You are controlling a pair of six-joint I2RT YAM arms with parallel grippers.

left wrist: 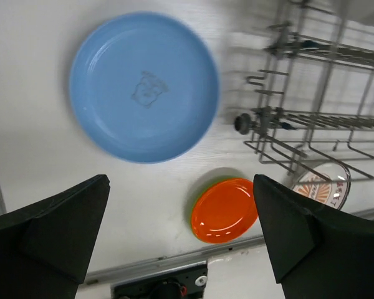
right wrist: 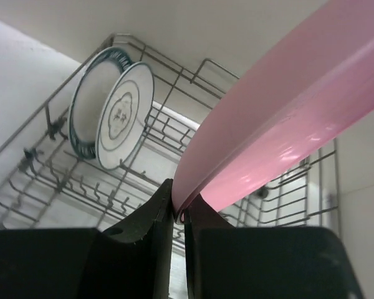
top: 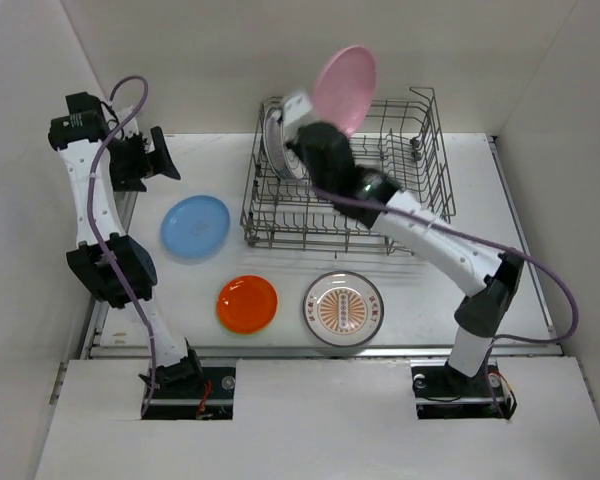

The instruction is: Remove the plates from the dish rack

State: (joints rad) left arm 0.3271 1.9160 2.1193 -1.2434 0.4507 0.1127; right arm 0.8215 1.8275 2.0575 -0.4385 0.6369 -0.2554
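My right gripper (top: 318, 128) (right wrist: 182, 210) is shut on the rim of the pink plate (top: 344, 88) (right wrist: 287, 118) and holds it above the grey wire dish rack (top: 420, 170) (right wrist: 62, 180). Two patterned white plates (right wrist: 109, 115) stand on edge at the rack's far left (top: 276, 140), one with a dark green rim. On the table lie a blue plate (top: 195, 225) (left wrist: 143, 84), an orange plate (top: 247, 303) (left wrist: 225, 210) on a lime green one, and an orange sunburst plate (top: 342, 308) (left wrist: 324, 187). My left gripper (top: 165, 158) (left wrist: 181, 237) is open and empty, above the table left of the rack.
White walls enclose the table on three sides. A metal rail (top: 320, 350) runs along the table's near edge. The rack's corner (left wrist: 268, 124) is close on the right in the left wrist view.
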